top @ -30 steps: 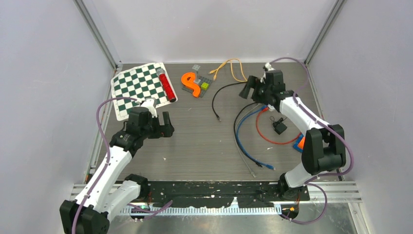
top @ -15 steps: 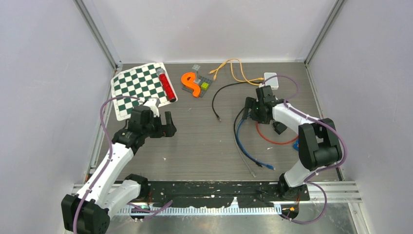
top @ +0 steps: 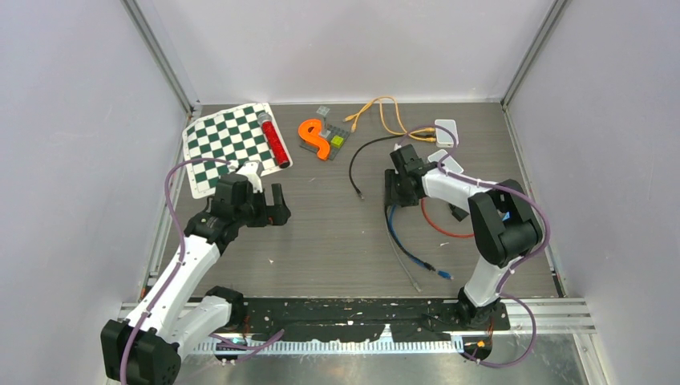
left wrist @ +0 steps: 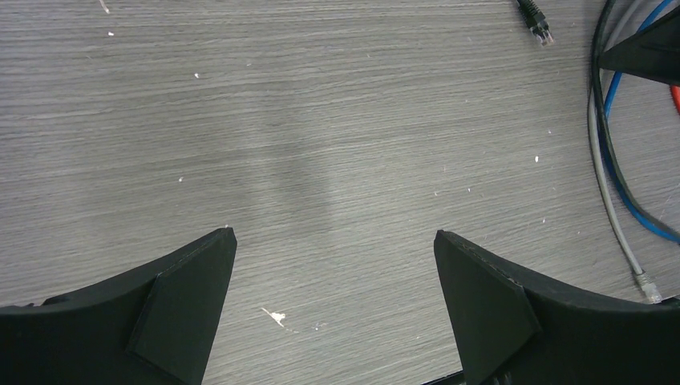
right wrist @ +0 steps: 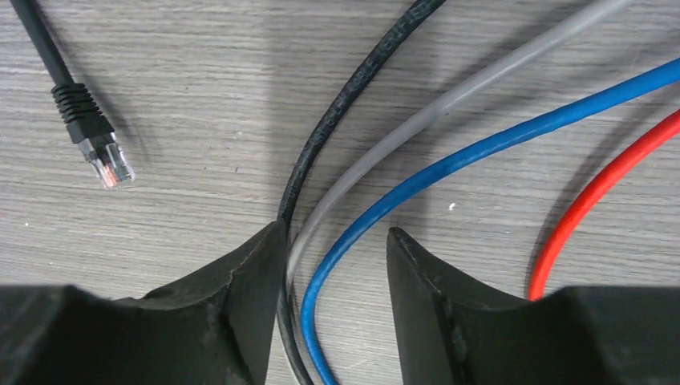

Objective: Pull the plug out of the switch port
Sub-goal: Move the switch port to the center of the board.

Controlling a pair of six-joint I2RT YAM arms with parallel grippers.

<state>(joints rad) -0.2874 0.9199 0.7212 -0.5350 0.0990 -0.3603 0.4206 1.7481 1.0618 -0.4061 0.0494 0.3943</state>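
A small white switch box (top: 446,130) lies at the back right, with a yellow cable (top: 387,112) running to it; the plug in its port is too small to make out. My right gripper (top: 392,192) is low over a bundle of cables. In the right wrist view it (right wrist: 333,241) is open, with the blue cable (right wrist: 449,168) and grey cable (right wrist: 417,120) lying between its fingers and the black cable (right wrist: 353,88) along the left finger (right wrist: 248,281). A loose black plug (right wrist: 100,152) lies to the left. My left gripper (top: 273,207) is open and empty (left wrist: 333,241) over bare table.
A red cable (top: 437,228) loops right of the bundle. A checkerboard mat (top: 228,144) with a red tube (top: 274,140), an orange S-shape (top: 315,138) and small blocks (top: 335,136) lie at the back left. Grey walls enclose the table.
My right arm swung from the back right down and leftward, and now sits low over the cable bundle. The blue cable's end shifted slightly. The left arm has hardly moved.
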